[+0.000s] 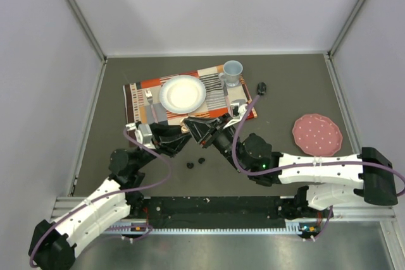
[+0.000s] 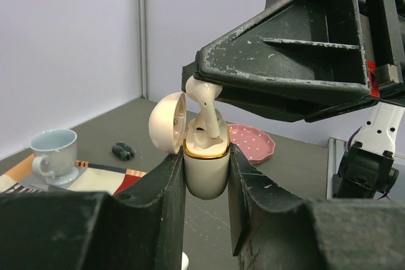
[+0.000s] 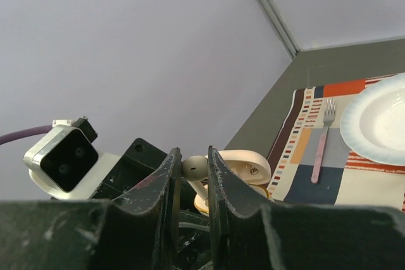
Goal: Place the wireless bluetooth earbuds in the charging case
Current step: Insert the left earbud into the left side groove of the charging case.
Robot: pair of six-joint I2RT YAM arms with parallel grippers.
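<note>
Charging case (image 2: 205, 178) is off the surface (image 1: 285, 93), upright and clamped by its sides in the left claw (image 2: 205, 161). Its gold-rimmed mouth faces up, and the lid (image 2: 167, 122) is hinged open to the left in the left wrist view. One white earbud (image 2: 204, 100) sits over the mouth: stem pointing down with its tip at or just inside the opening, rounded head above the rim. Can't tell whether it's seated, or whether the other socket is filled. The right claw (image 3: 192, 159) is clenched on that earbud's head, coming in from above and from the right, with the fingers pinching it on both sides. In the top view the two claws meet near the middle of the surface, at the near edge of the placemat (image 1: 136, 93). Two black earbuds (image 1: 190, 165) lie loose on the bare surface between the arms, near each other but not touching, on the near side of the claws. On the placemat, left to right: fork (image 1: 150, 102), white plate (image 1: 182, 93) just beside it, and cup (image 1: 231, 73) at the far right corner. A small black item (image 1: 261, 87) sits on the bare surface just past the placemat's right edge, too small to identify. A pink plate (image 1: 317, 135) with pale dots sits at the right side, well apart from the placemat.
</note>
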